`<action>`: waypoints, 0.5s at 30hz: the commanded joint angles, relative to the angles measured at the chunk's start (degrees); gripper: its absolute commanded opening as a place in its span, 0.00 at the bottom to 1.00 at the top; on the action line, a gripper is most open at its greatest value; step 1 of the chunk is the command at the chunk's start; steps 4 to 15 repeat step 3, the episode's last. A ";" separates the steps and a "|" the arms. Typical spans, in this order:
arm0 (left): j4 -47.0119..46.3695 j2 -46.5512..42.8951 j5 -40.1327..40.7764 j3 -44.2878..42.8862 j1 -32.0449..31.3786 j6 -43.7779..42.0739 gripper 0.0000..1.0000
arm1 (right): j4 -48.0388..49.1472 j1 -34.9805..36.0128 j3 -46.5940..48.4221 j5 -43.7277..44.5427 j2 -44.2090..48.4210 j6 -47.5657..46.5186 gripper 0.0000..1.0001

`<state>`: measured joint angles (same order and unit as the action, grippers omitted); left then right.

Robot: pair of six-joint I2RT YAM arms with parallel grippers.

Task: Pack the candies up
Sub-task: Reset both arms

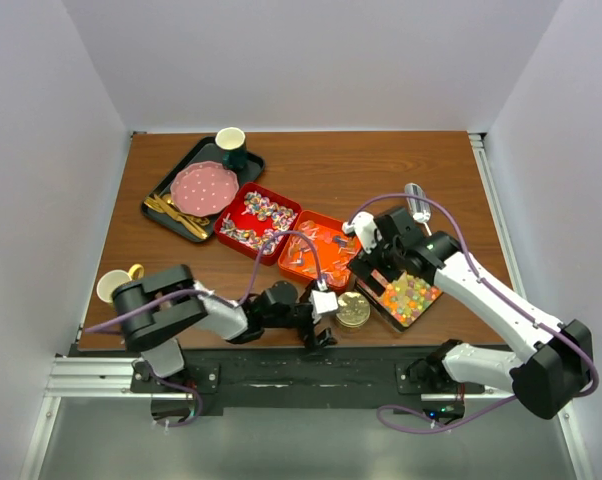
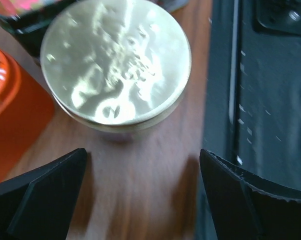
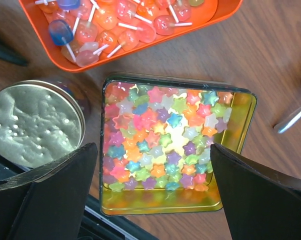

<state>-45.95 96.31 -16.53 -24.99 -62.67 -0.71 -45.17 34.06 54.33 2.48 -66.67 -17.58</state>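
Star-shaped jelly candies (image 3: 160, 145) in many colours fill an open square gold tin (image 3: 240, 130), also seen in the top view (image 1: 409, 296). My right gripper (image 3: 153, 200) hangs open and empty over the tin's near end; in the top view it (image 1: 379, 275) is at the tin's left side. Twist-wrapped candies fill a red tray (image 1: 256, 220). Red and blue lollipop sweets fill an orange tray (image 1: 321, 250), also in the right wrist view (image 3: 120, 25). My left gripper (image 2: 143, 200) is open and empty just short of the round gold lid (image 2: 115, 60), low over the table (image 1: 329, 318).
The gold lid (image 1: 353, 310) lies between the orange tray and the tin, near the front edge. A metal scoop (image 1: 417, 200) lies behind the tin. A black tray (image 1: 159, 195) with a pink plate, gold cutlery and a green cup stands back left. A cup (image 1: 116, 284) stands front left.
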 commanded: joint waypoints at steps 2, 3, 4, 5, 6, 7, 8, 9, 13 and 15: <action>18.16 -10.87 -2.89 1.61 0.80 -3.15 1.00 | 3.07 -0.40 2.54 1.47 2.43 0.09 0.99; 19.57 -12.19 -2.98 1.61 1.15 -3.07 1.00 | 3.59 -0.66 2.89 1.74 2.77 0.09 0.99; 19.57 -12.19 -2.98 1.61 1.15 -3.07 1.00 | 3.59 -0.66 2.89 1.74 2.77 0.09 0.99; 19.57 -12.19 -2.98 1.61 1.15 -3.07 1.00 | 3.59 -0.66 2.89 1.74 2.77 0.09 0.99; 19.57 -12.19 -2.98 1.61 1.15 -3.07 1.00 | 3.59 -0.66 2.89 1.74 2.77 0.09 0.99; 19.57 -12.19 -2.98 1.61 1.15 -3.07 1.00 | 3.59 -0.66 2.89 1.74 2.77 0.09 0.99; 19.57 -12.19 -2.98 1.61 1.15 -3.07 1.00 | 3.59 -0.66 2.89 1.74 2.77 0.09 0.99; 19.57 -12.19 -2.98 1.61 1.15 -3.07 1.00 | 3.59 -0.66 2.89 1.74 2.77 0.09 0.99; 19.57 -12.19 -2.98 1.61 1.15 -3.07 1.00 | 3.59 -0.66 2.89 1.74 2.77 0.09 0.99; 19.57 -12.19 -2.98 1.61 1.15 -3.07 1.00 | 3.59 -0.66 2.89 1.74 2.77 0.09 0.99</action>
